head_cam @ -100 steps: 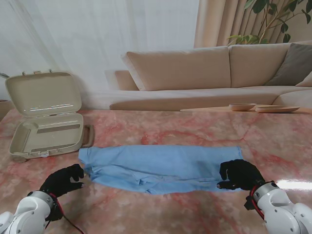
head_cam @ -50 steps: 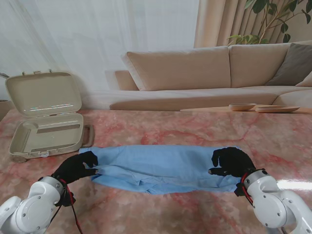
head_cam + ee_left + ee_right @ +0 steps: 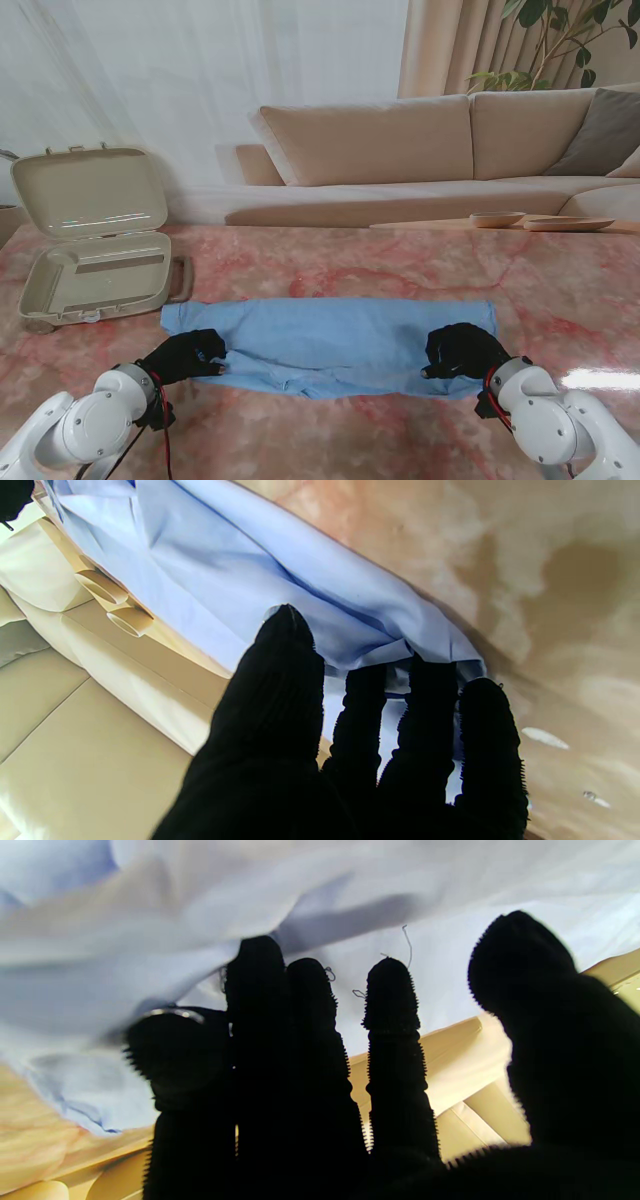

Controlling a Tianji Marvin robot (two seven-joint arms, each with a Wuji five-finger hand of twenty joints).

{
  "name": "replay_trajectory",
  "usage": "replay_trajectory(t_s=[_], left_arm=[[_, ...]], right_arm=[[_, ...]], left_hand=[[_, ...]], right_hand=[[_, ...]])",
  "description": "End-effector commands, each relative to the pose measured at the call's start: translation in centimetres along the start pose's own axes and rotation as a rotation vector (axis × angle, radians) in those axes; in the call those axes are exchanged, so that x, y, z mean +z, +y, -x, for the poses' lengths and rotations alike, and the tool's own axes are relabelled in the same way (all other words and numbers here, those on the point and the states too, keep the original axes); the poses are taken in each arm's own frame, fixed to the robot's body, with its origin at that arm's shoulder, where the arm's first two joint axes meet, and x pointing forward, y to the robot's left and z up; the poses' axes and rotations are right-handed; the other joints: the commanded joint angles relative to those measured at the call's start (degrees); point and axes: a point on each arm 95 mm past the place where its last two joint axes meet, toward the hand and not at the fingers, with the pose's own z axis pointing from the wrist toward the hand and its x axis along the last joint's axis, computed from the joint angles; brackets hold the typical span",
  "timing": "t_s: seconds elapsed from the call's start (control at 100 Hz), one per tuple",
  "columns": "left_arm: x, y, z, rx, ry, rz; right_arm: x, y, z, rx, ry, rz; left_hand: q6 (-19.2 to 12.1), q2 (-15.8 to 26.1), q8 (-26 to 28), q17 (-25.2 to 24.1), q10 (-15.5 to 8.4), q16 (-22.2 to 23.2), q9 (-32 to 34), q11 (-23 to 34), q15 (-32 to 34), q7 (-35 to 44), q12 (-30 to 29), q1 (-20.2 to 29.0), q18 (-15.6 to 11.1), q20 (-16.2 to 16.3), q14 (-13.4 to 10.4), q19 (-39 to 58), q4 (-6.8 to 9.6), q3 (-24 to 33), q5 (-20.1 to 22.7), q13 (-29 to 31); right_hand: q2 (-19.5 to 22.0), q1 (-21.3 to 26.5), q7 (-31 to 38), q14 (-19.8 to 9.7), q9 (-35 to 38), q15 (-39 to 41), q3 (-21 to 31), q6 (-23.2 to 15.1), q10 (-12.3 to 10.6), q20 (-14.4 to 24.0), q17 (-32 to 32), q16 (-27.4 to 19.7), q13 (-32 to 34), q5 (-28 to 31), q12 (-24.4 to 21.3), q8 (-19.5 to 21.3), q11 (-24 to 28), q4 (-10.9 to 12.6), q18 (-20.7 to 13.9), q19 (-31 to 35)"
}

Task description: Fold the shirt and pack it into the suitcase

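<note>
The light blue shirt point(image 3: 335, 340) lies on the marble table point(image 3: 400, 265) as a long band running left to right, its near edge rumpled. My left hand point(image 3: 186, 355) rests at the shirt's near left end. In the left wrist view the shirt point(image 3: 225, 570) hem meets the fingertips point(image 3: 425, 680) of my left hand point(image 3: 350, 740), and the thumb stands apart over the cloth. My right hand point(image 3: 460, 350) sits on the near right end. There the fingers point(image 3: 390, 1005) of my right hand point(image 3: 350, 1080) are spread against the shirt point(image 3: 350, 885). The beige suitcase point(image 3: 95, 283) stands open at the far left.
A beige sofa point(image 3: 420, 150) runs behind the table, with flat wooden dishes point(image 3: 545, 221) on a low surface at the far right. The suitcase lid point(image 3: 90, 190) stands upright. Bare marble lies between the shirt and the table's near edge.
Both hands have moved inward at the shirt's ends. The shirt itself has barely shifted.
</note>
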Motion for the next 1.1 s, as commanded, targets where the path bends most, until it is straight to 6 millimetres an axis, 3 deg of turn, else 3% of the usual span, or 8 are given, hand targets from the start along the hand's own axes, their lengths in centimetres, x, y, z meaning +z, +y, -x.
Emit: replay_trajectory(t_s=[0.0,0.19,0.23,0.26,0.31,0.43,0.46,1.09], left_arm=[[-0.1,1.1,0.8,-0.009,-0.024,0.034],[-0.1,1.7,1.6,-0.004,-0.043,0.059],[-0.1,1.8,1.7,-0.001,-0.044,0.060],[0.0,1.8,1.8,0.001,-0.044,0.061],[0.1,1.9,1.8,0.003,-0.043,0.063],[0.6,2.0,1.9,0.008,-0.030,0.066],[0.8,2.0,1.9,0.005,-0.026,0.065],[2.2,1.3,-0.2,-0.069,0.063,0.038]], right_arm=[[-0.2,-1.1,0.7,0.010,-0.026,-0.047],[-0.5,-1.6,1.6,0.002,-0.056,-0.091],[-0.7,-1.7,1.8,0.001,-0.063,-0.099],[-0.8,-1.8,2.0,0.000,-0.068,-0.105],[-1.0,-1.9,2.2,-0.003,-0.075,-0.114],[-1.5,-2.1,2.7,-0.010,-0.095,-0.130],[-1.6,-2.1,2.8,-0.013,-0.100,-0.133],[-2.2,1.0,2.1,-0.052,-0.161,-0.015]], left_hand=[[-0.48,1.93,-0.56,-1.08,0.81,-0.04,-0.65,1.76,-0.63,-0.34,-0.50,2.50,1.31,0.36,1.89,0.41,1.22,-1.70,0.94,-0.87],[-0.54,1.90,-0.63,-1.43,0.74,-0.11,-0.89,1.88,-0.73,-0.21,-0.67,2.70,1.27,0.20,1.84,0.00,1.33,-1.83,0.93,-1.16],[-0.54,1.90,-0.64,-1.46,0.79,-0.13,-0.92,1.88,-0.73,-0.17,-0.70,2.78,1.24,0.16,1.79,-0.08,1.36,-1.81,0.93,-1.14],[-0.56,1.85,-0.64,-1.50,0.74,-0.14,-0.85,1.92,-0.75,-0.14,-0.69,2.80,1.25,0.13,1.80,-0.14,1.36,-1.83,0.94,-1.17],[-0.51,1.79,-0.70,-1.60,0.70,-0.19,-0.97,1.89,-0.82,-0.14,-0.73,2.92,1.20,0.02,1.74,-0.35,1.40,-1.80,0.87,-1.26],[-0.58,1.71,-0.87,-1.76,0.73,-0.31,-1.17,1.81,-0.98,-0.17,-0.80,3.10,1.09,-0.21,1.52,-0.76,1.46,-1.73,0.72,-1.40],[-0.58,1.67,-0.95,-1.81,0.74,-0.35,-1.21,1.78,-1.04,-0.22,-0.83,3.13,1.07,-0.28,1.55,-0.88,1.47,-1.72,0.69,-1.43],[-0.02,1.92,-3.85,-2.29,1.06,-1.11,-1.84,1.41,-1.73,-2.21,-2.06,2.92,0.99,-1.61,1.61,-2.36,1.53,-1.47,0.91,-1.95]], right_hand=[[0.46,-1.38,-0.64,1.58,-0.57,-0.37,-0.76,0.61,1.19,1.62,1.81,-0.56,-0.94,0.53,-0.69,-0.64,-0.43,2.99,-3.40,0.17],[1.19,-1.46,-1.34,2.16,-0.66,-0.54,-1.46,0.81,1.44,1.69,1.58,-0.52,-1.14,0.63,-0.90,-0.69,-0.63,3.50,-2.34,-0.19],[1.28,-1.30,-2.04,2.21,-0.59,-0.65,-1.79,0.93,1.57,0.72,-10.79,-0.38,-1.15,0.87,-1.07,-0.10,-0.72,3.80,7.77,-12.79],[1.36,-1.36,-2.13,2.29,-0.48,-0.67,-1.82,0.90,1.54,1.92,-16.77,-0.35,-1.15,1.00,-1.13,-0.05,-0.81,3.80,9.74,-14.54],[1.30,-1.42,-2.27,2.38,-0.43,-0.70,-1.82,0.89,1.57,3.81,-20.12,-0.34,-1.12,1.12,-1.15,-0.03,-0.92,3.80,9.08,-10.52],[1.26,-1.57,-2.41,2.38,-0.10,-0.64,-1.69,0.90,1.55,-0.06,-22.80,-0.33,-0.90,1.48,-1.15,-0.10,-1.04,3.69,8.27,-3.36],[1.28,-1.67,-2.45,2.36,0.00,-0.64,-1.52,0.87,1.58,-4.14,-23.23,-0.34,-0.85,1.56,-1.10,-0.08,-1.17,3.58,8.28,-1.19],[3.65,-2.06,-2.46,2.67,0.00,-0.59,-1.00,1.64,1.95,-5.73,-24.17,-0.50,-1.15,1.75,-1.25,-0.87,-1.24,3.83,8.43,-0.01]])
